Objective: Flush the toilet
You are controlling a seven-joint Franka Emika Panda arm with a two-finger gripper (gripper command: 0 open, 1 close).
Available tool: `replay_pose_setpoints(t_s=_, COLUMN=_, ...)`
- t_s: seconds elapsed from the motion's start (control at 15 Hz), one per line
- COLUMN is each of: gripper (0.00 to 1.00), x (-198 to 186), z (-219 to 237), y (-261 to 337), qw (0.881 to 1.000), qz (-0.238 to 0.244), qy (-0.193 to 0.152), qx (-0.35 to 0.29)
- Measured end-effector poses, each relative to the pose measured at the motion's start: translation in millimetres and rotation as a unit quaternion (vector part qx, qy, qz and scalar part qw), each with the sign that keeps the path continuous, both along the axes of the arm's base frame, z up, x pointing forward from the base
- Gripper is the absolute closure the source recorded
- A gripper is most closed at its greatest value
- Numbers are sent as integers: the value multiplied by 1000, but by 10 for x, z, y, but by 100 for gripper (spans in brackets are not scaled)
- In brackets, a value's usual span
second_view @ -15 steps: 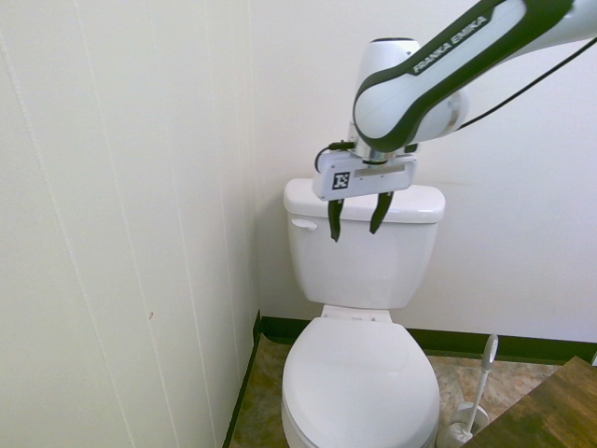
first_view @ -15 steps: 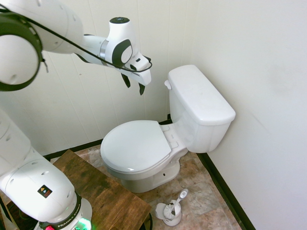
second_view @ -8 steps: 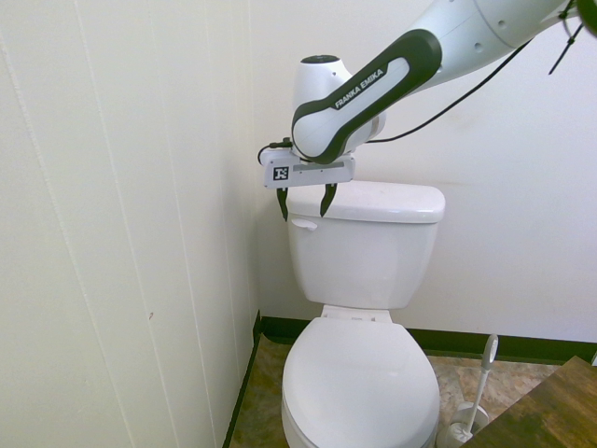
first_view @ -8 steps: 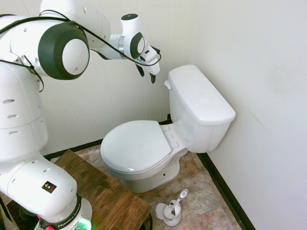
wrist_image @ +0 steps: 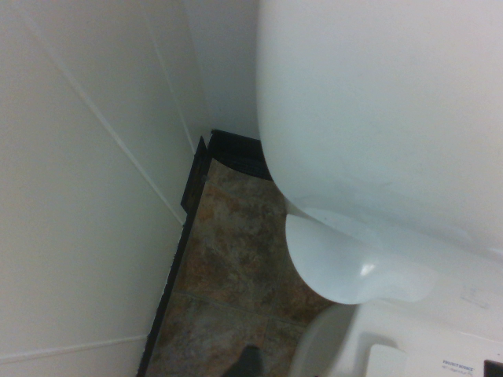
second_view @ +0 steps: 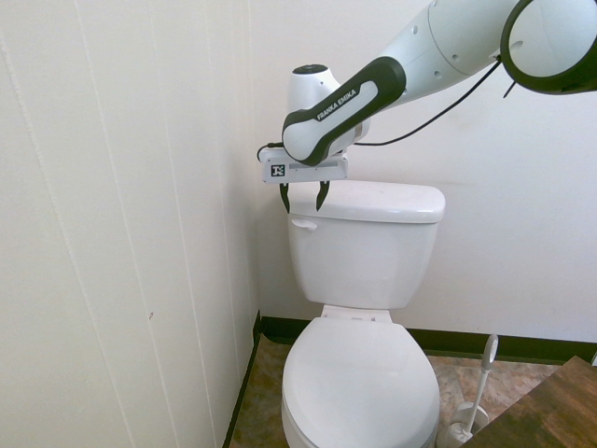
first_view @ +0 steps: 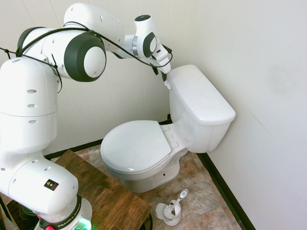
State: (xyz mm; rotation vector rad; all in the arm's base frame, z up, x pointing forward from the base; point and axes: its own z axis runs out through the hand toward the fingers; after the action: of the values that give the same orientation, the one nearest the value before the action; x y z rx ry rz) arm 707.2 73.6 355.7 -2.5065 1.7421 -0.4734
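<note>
The white toilet [first_view: 144, 148] has its oval lid down and a boxy lidded tank [first_view: 199, 103] against the wall. Its small white flush lever [first_view: 167, 85] sticks out of the tank's front corner nearest the panelled wall. My gripper [first_view: 160, 73] hangs open just above that corner, fingers pointing down. In the second exterior view the gripper [second_view: 303, 199] straddles the tank's left top edge, a little above the lever [second_view: 304, 223], holding nothing. The wrist view looks down past the tank [wrist_image: 377, 102] at a rounded white tab [wrist_image: 350, 267] and the floor.
The panelled wall [second_view: 140, 233] runs close beside the tank's lever side. A white toilet-brush holder [first_view: 170, 211] stands on the tiled floor [wrist_image: 236, 259] beside the toilet, on the side away from that wall. A dark wooden board [first_view: 103, 191] lies by the arm's base.
The arm has reached further toward the tank. The gripper has moved from in front of the tank's middle to its lever-side corner. It has stayed open.
</note>
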Motion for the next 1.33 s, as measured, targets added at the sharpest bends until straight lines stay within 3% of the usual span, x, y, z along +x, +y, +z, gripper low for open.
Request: replay_pose_setpoints(t_s=1.33, gripper=100, x=356, z=-500, y=-285, qw=999, qz=-43, qy=9, qx=22)
